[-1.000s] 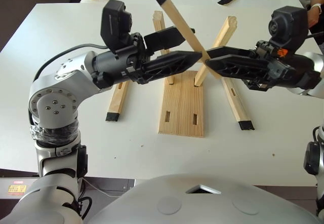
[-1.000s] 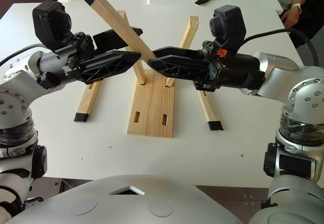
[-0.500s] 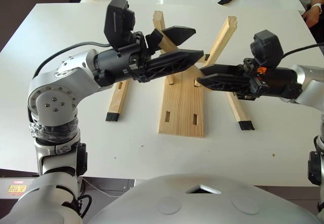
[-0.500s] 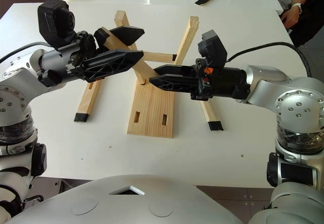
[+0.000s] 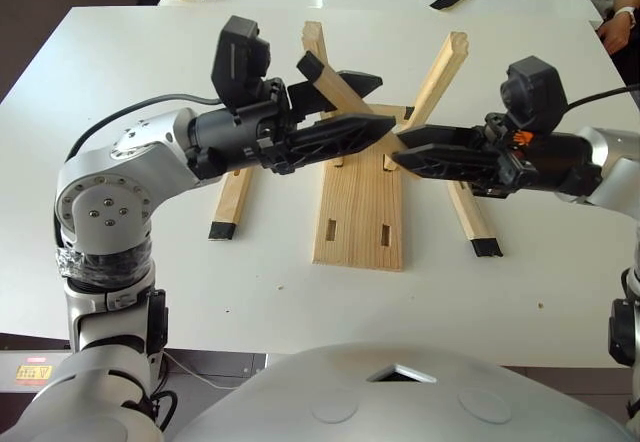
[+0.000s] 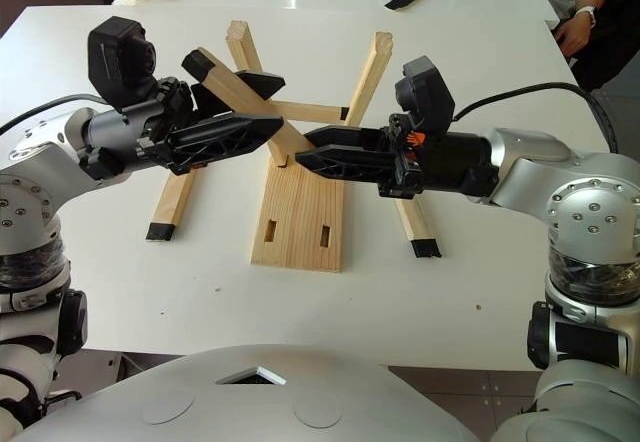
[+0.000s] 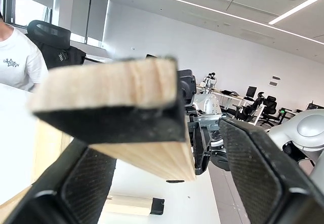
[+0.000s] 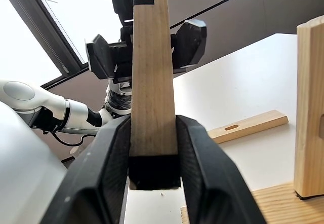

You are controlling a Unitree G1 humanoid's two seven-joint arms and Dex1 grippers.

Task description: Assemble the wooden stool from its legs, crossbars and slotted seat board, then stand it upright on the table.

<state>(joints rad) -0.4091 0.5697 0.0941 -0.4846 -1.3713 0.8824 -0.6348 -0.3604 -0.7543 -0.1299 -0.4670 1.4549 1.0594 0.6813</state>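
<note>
- The right hand (image 6: 302, 147) is clamping the held crossbar (image 6: 232, 84) by its lower, black-capped end; in the right wrist view both fingers (image 8: 200, 148) are pressing flat against the sides of the wood.
- The left hand (image 6: 281, 102) is standing spread wide around the same crossbar, one finger above it and one below; seen from the right wrist, its fingers are sitting to either side of the wood with a gap showing on each side.
- The held crossbar is hanging in the air above the far end of the seat board (image 5: 358, 212), slanting up and away towards the robot's left; its upper end, also capped in black, is sticking out past the left hand.
- The seat board is lying flat in the middle of the white tabletop (image 5: 520, 292), its two near slots showing open.
- The left upright leg (image 5: 315, 47) and the right upright leg (image 5: 445, 62) are standing at the board's far end, leaning apart from each other; a crossbar (image 6: 312, 112) is lying across between them, though how it is joining them cannot be told.
- The left loose leg (image 5: 233, 194) is lying on the tabletop just beside the board's left edge; the right loose leg (image 5: 470, 212) is lying beside its right edge; each is pointing its black cap towards the robot.
</note>
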